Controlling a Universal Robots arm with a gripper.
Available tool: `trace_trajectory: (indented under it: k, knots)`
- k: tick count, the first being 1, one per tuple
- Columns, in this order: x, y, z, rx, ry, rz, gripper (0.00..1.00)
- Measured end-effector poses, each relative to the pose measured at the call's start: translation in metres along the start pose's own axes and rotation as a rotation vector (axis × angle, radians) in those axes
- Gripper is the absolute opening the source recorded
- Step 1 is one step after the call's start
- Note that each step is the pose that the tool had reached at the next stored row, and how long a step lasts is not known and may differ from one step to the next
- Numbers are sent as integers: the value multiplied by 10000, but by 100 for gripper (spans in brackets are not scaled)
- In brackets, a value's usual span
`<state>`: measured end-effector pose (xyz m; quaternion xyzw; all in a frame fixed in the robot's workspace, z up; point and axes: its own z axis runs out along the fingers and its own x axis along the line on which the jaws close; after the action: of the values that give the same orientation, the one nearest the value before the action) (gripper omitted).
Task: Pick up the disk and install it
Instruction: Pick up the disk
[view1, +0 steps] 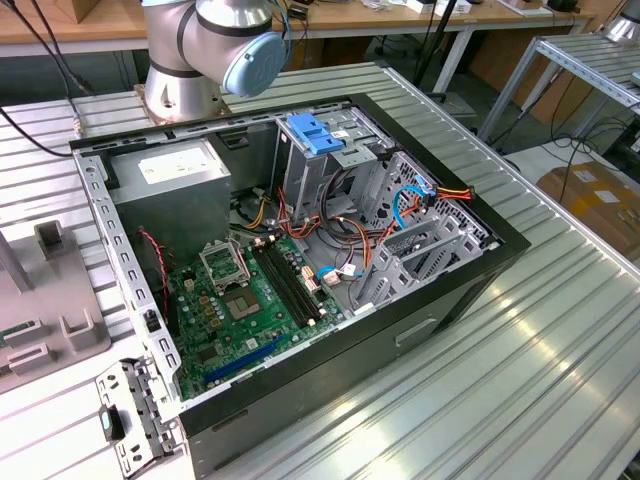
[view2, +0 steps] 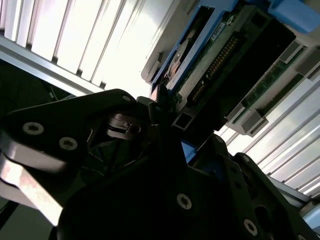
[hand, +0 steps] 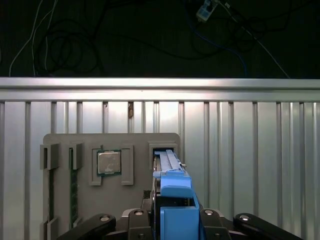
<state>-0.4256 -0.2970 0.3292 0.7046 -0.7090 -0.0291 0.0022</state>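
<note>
Gripper (hand: 172, 216) closed on the disk (hand: 169, 167), held edge-on at its slot (hand: 162, 147) in the grey tray (hand: 65, 142), beside the chip (hand: 108, 162). Grip the blue frame (hand: 176, 200) squarely and draw straight along the slot; judged from here, any tilt would jam the disk against the slot walls.

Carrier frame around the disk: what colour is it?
Blue; the carrier frame shows best in the first wrist view.

Exterior view evenly bright; wrist views shadowed, glare on table (view2: 115, 45)
</note>
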Motion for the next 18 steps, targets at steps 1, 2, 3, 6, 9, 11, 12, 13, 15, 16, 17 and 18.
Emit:
trace_trajectory:
  k: [1, 2, 3, 6, 9, 11, 12, 13, 15, 16, 17, 18]
  knots:
    - [0, 0, -2, 0, 0, 0, 37]
    - [0, 0, -5, 0, 0, 1, 37]
    - [0, 0, -7, 0, 0, 0, 37]
    - [-1, 0, -14, 0, 0, 0, 37]
    - [-1, 1, -24, -1, 1, 0, 37]
    - [-1, 1, -31, 0, 0, 0, 37]
    - [-1, 2, -37, -1, 0, 0, 37]
    - [-2, 2, -40, 0, 0, 0, 37]
    - [-2, 2, -46, 0, 0, 0, 37]
    - [-2, 2, -48, 1, 0, 0, 37]
    - [-2, 2, -53, 0, 0, 0, 37]
    - [-2, 3, -58, -1, 0, 0, 37]
